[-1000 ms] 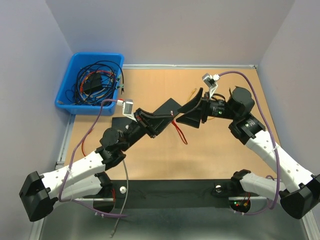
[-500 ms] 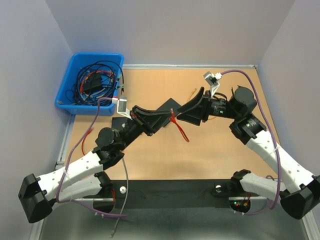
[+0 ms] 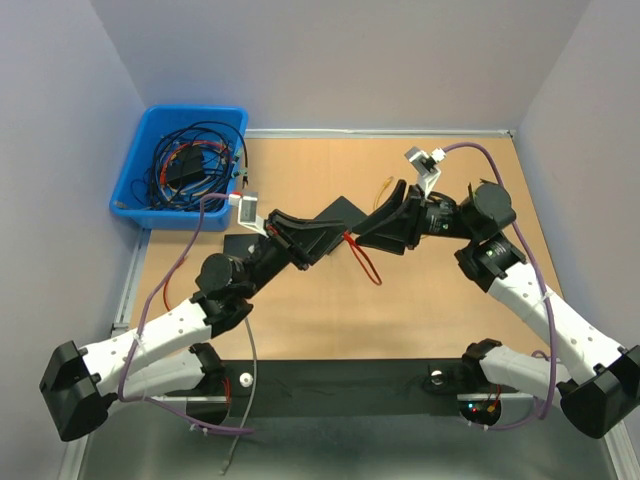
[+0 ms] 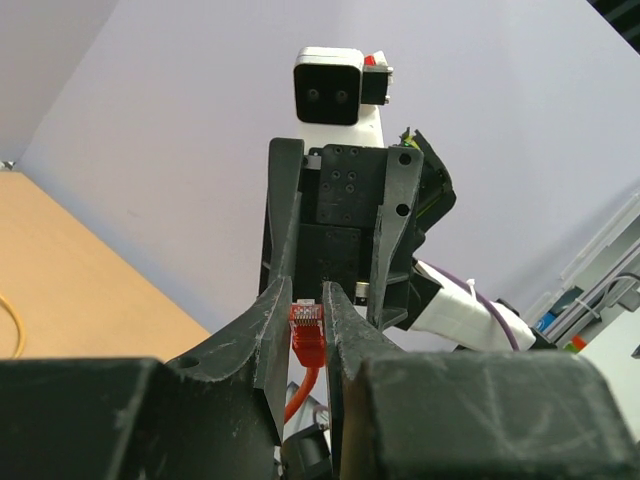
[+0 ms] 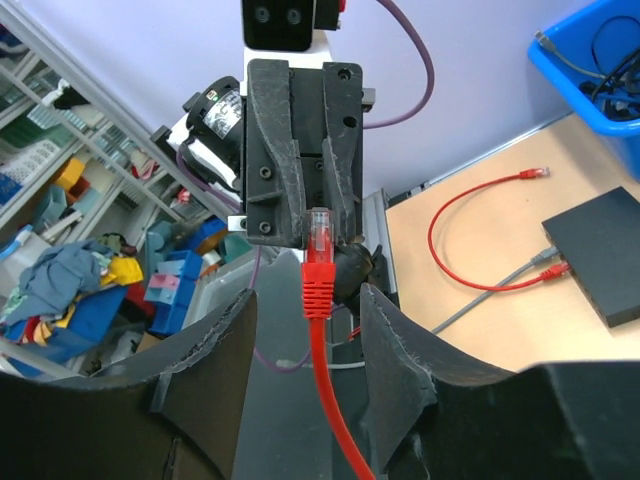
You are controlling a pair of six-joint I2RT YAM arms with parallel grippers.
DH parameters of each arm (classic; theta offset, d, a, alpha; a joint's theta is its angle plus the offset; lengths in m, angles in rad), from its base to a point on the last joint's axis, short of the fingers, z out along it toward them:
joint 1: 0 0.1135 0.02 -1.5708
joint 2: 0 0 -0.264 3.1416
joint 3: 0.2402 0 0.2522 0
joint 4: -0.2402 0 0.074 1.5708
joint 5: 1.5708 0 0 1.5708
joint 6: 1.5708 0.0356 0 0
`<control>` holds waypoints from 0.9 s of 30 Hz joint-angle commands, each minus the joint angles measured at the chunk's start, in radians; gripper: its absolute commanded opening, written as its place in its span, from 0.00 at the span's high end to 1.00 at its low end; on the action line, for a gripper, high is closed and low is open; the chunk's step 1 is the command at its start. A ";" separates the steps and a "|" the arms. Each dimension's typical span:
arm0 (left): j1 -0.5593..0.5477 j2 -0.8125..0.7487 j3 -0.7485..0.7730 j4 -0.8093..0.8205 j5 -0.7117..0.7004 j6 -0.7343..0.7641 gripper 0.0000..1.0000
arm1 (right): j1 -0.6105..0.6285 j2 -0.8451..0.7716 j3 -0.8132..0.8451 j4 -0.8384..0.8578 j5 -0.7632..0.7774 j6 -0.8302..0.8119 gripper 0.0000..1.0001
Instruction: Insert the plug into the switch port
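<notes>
Plug (image 4: 305,322) is sitting pinched in the left gripper (image 4: 305,300), mid-frame. Its cable (image 5: 325,400) is hanging between the right gripper's (image 5: 307,295) parted fingers, touching neither. Switch (image 5: 600,250) is lying on the table (image 5: 500,325) at right, below the bin (image 5: 580,60).

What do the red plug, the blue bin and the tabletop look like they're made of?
Red plug: matte red boot, likely soft moulded plastic or rubber, with a clear glossy hard-plastic tip. Blue bin: moulded plastic, judging by its uniform colour and smooth rounded rim. Tabletop: tan and matte, probably wood or fibreboard; no grain shows, so that's open.
</notes>
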 commanded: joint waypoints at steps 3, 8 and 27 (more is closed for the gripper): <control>-0.004 0.013 0.049 0.103 0.024 -0.012 1.00 | 0.005 -0.004 -0.003 0.094 -0.026 0.035 0.52; -0.004 0.024 0.055 0.113 0.034 -0.015 1.00 | 0.007 0.000 -0.011 0.102 -0.029 0.037 0.56; -0.004 0.047 0.065 0.139 0.049 -0.017 1.00 | 0.005 0.013 -0.024 0.102 -0.038 0.034 0.66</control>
